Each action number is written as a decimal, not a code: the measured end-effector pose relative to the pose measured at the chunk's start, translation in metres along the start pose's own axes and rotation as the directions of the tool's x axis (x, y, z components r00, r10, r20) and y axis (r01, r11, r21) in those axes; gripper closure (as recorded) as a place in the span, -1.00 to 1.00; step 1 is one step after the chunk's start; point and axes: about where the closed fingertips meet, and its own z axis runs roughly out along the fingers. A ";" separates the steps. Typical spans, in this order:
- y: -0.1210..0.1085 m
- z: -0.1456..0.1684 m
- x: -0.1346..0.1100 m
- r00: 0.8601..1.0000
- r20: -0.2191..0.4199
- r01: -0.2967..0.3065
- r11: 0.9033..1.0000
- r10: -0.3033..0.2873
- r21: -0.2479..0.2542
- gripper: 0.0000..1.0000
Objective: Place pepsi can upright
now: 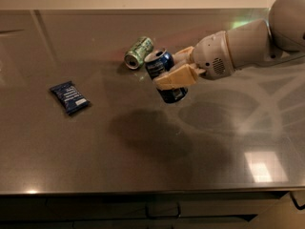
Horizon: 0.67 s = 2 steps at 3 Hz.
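Note:
The pepsi can (161, 67) is dark blue with a silver top and is held tilted above the grey table (143, 147), its top facing up and left. My gripper (174, 70) reaches in from the right and is shut on the can, with tan fingers (172, 77) across its middle. The can's shadow lies on the table below and to the left of it.
A green can (138, 52) lies on its side just left of and behind the held can. A flat dark blue snack wrapper (69, 97) lies at the left. The table's front edge runs along the bottom, with drawers beneath.

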 end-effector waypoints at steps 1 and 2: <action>0.004 -0.001 0.007 0.996 0.083 0.008 1.000 -0.006 -0.014 1.00; 0.007 -0.003 0.014 0.988 0.150 0.022 1.000 -0.019 -0.018 1.00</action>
